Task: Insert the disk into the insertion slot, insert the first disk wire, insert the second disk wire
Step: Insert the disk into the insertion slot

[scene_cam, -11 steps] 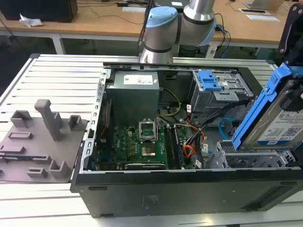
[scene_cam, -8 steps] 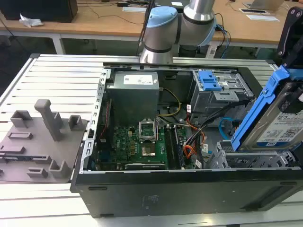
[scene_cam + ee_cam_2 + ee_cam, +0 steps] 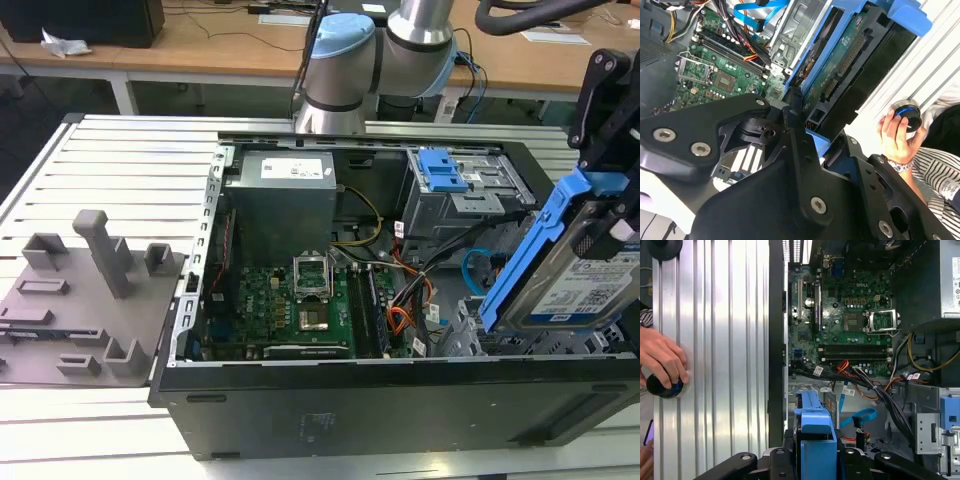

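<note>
A ribbed aluminium bench (image 3: pixel 130 150) carries the work, and wooden desks (image 3: pixel 200 40) stand behind it in the room. An open black computer case (image 3: pixel 400 400) lies on its side on the bench. Well away from the claw (image 3: pixel 605 215), toward the exterior view's left, a grey fixture plate (image 3: pixel 80 290) with upright blocks rests on the slats. The arm (image 3: pixel 340 60) rises from behind the case.

The claw is closed on the disk (image 3: pixel 580 280), and its black fingers (image 3: pixel 796 125) clamp the blue carrier at its upper end. The disk hangs beneath the claw, steeply tilted. Its white label faces the exterior view, and its green circuit side shows in the second wrist view. Its lower end reaches down to the insertion slot (image 3: pixel 470 335), the low perforated cage directly below the claw in the corner of the case. Most of the disk stands above the bay, and I cannot tell whether the two touch.

Past the claw, deeper in the case, lie the motherboard (image 3: pixel 290 300) and the power supply (image 3: pixel 285 200). A taller cage (image 3: pixel 440 170) with a blue bracket stands next to the slot. A loose blue cable (image 3: pixel 860 417) curls just ahead of the claw.

Outside the case, off to the claw's side, a person's hand (image 3: pixel 662 357) grips a round black knob (image 3: pixel 665 387) on the bench.
</note>
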`<state>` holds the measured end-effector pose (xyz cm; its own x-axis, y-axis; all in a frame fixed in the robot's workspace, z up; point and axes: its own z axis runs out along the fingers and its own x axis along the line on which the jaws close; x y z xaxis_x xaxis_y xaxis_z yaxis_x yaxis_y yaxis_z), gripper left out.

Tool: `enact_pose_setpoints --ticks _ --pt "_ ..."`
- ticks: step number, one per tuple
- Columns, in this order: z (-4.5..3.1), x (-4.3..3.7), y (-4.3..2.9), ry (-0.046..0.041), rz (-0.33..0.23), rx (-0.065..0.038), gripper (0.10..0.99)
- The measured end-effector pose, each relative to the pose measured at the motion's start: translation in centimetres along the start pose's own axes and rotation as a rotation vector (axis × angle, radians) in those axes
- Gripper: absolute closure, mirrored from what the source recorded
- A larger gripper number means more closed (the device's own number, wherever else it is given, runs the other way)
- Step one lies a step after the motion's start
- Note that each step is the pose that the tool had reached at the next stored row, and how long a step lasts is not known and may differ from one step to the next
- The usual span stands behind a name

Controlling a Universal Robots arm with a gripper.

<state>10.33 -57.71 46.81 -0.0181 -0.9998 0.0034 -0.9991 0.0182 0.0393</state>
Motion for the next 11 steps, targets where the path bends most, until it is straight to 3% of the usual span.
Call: enact_pose_setpoints --ticks 11 --pt "1.29 0.00 -0.05 0.0000 0.000 0.000 0.722"
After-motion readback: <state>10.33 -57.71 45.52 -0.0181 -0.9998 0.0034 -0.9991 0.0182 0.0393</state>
